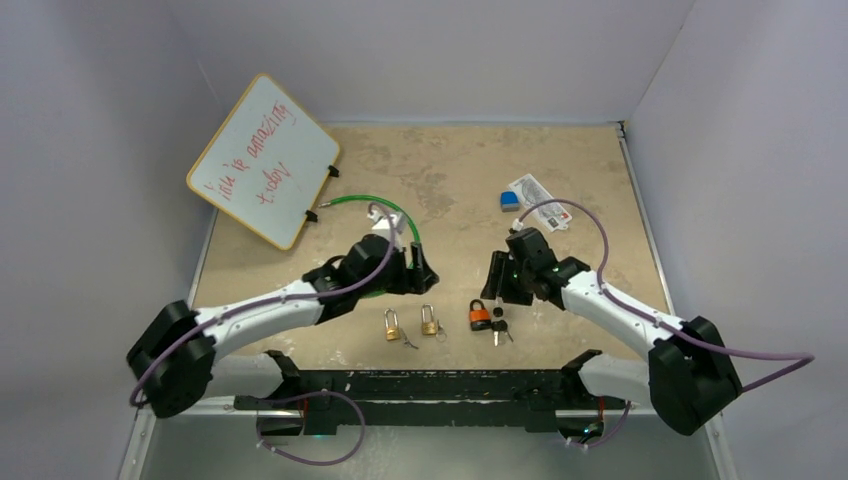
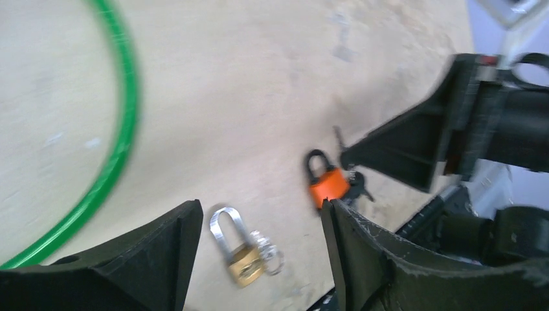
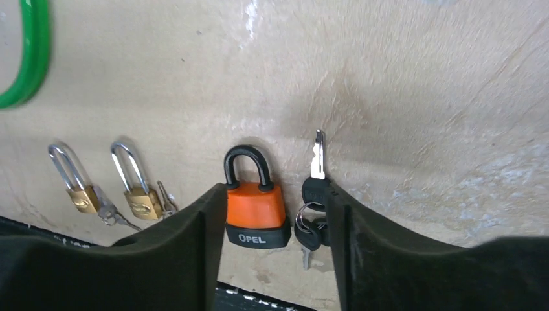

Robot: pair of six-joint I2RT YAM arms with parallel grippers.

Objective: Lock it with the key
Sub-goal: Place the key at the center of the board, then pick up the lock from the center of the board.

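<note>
An orange padlock point(image 1: 480, 316) with a black shackle lies near the table's front edge, a bunch of black-headed keys point(image 1: 499, 326) just right of it. In the right wrist view the orange padlock point(image 3: 256, 210) and keys point(image 3: 313, 214) lie between my open right gripper's point(image 3: 272, 223) fingers, below them. My right gripper point(image 1: 497, 285) hovers just above them. Two brass padlocks point(image 1: 391, 325) point(image 1: 429, 320) with small keys lie to the left. My left gripper point(image 1: 420, 272) is open and empty above one brass padlock point(image 2: 238, 248), which shows between its fingers.
A green cable loop point(image 1: 385, 205) lies behind the left gripper. A whiteboard point(image 1: 262, 160) leans at the back left. A blue object point(image 1: 510, 199) and a white packet point(image 1: 540, 200) lie at the back right. A black rail point(image 1: 430, 385) runs along the front edge.
</note>
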